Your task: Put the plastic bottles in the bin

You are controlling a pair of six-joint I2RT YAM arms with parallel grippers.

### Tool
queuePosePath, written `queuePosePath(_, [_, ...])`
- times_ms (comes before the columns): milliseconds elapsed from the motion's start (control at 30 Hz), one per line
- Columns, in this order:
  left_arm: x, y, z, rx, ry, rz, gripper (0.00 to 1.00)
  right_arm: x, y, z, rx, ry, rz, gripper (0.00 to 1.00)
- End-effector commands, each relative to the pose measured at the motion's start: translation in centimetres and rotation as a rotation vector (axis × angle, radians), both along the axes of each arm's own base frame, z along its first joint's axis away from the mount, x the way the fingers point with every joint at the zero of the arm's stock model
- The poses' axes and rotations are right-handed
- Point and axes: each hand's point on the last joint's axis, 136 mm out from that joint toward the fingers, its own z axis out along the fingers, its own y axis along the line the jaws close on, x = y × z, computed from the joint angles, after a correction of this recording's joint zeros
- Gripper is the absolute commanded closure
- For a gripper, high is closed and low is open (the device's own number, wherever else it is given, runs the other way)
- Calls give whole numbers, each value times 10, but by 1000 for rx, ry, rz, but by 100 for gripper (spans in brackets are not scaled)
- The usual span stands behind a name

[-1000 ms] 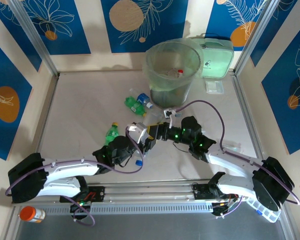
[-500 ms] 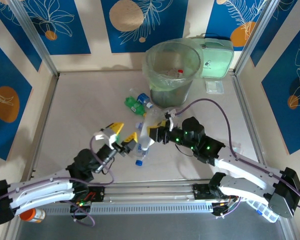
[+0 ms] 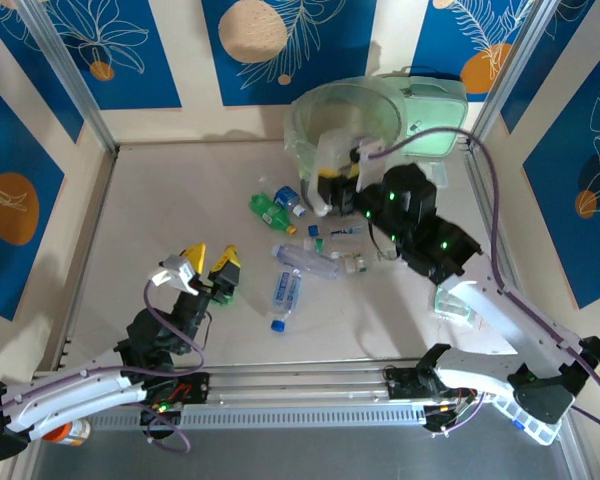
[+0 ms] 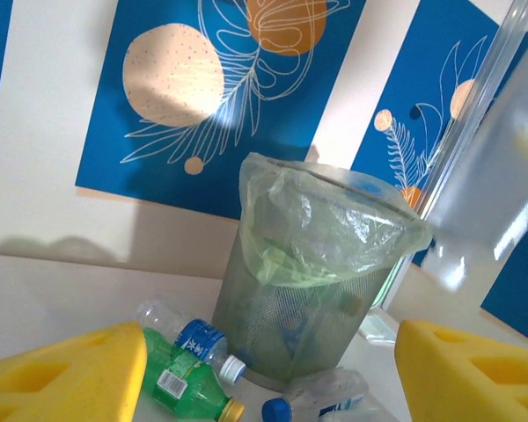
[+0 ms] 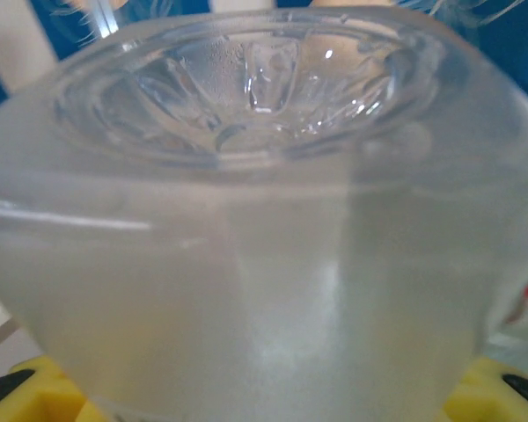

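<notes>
Over the bin's (image 3: 296, 125) rim, the right pincer (image 3: 326, 190) pinches a light, slippery, crushable bottle (image 5: 246, 264) round its body; the left pincer (image 3: 210, 262) stands spread.

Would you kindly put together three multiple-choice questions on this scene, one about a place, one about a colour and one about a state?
1. Where is the right gripper with its clear bottle?
A) tucked back at its own base
B) up at the bin
C) beside the left gripper

2. What colour is the cap of the green bottle lying near the bin's foot?
A) yellow
B) black
C) red

3. How do the left gripper's jaws stand?
A) closed on a green bottle
B) closed on nothing
C) open, nothing between them

Answers:
1 B: the top view shows the arm stretched out to the bin, with the bottle at its rim.
2 A: the left wrist view shows a yellow cap.
3 C: its yellow fingers stand wide apart, with the bin in plain sight between them.
</notes>
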Motion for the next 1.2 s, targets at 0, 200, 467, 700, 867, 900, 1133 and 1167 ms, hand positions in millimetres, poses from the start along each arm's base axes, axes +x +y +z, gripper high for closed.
queuePosePath(0, [-1,-4,-5,-10,12,-20,25,30,-24,32,-48,-61,-90,61])
queuePosePath(200, [-1,-5,-5,-9,9,-22,24,101,-50,49,-86,-14,-193,61])
queuePosePath(467, [2,-11,-9,11,22,-27,22,173,-63,6,-292,165,-289,61])
queuePosePath(700, [3,-15,-13,22,31,-32,22,221,-84,-51,-576,252,-463,65])
queuePosePath(867, [5,-16,-15,33,36,-19,21,239,-87,-85,-630,300,-473,65])
queuePosePath(900, [6,-16,-16,32,38,-17,20,241,-84,-95,-637,318,-457,65])
queuePosePath(1133, [8,-18,-19,44,48,-7,20,253,-74,-158,-709,428,-405,65])
queuePosePath(1167, [9,-18,-20,46,48,-5,20,254,-75,-164,-718,439,-406,64])
